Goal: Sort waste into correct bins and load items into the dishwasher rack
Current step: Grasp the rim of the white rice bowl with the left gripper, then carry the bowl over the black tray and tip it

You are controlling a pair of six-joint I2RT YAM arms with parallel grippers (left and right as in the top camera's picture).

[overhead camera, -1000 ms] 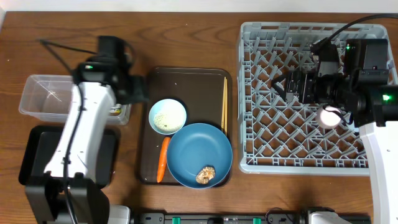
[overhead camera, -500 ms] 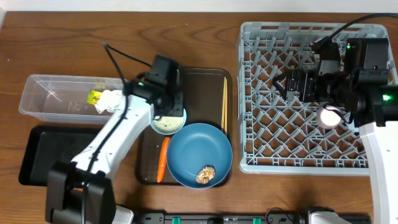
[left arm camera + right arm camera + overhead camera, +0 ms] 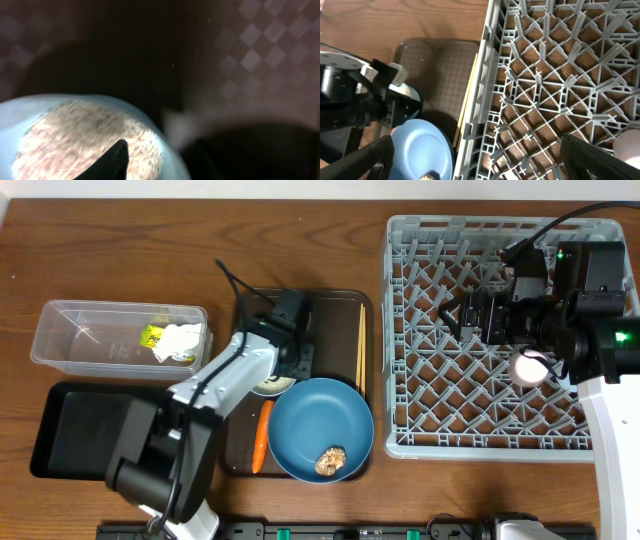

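**Left tool on the rice bowl: rim pinch is what counts**

The left tool (image 3: 285, 368) sits right above the pale round bowl (image 3: 172, 155), so this arm is the nearer one by far. In the left wrist view one black fingertip (image 3: 116, 159) hangs inside the bowl, over the white rice grains (image 3: 75, 135). The other finger is just outside the wall. The left tool is still closing, not yet clamped on the rim.

The bowl is round, so there is no long axis to line up. The grip depends only on the rim passing between the fingers.

The bowl stands on the left half of the dark-brown serving tray (image 3: 330, 305). It is on the far-left side of the large blue plate (image 3: 320, 420), touching or just overlapped by it. The orange carrot (image 3: 262, 435) lies on its near side. The bowl's wall looks thin, pale bluish and smooth. It is full of loose rice, so any tilt would likely spill it.

The right tool (image 3: 447, 317) is spread wide with nothing in it, well apart to the right over the large grey plastic dishwasher rack (image 3: 480, 448).

The likely next step is to lift the bowl and tip the rice into a bin on the left.
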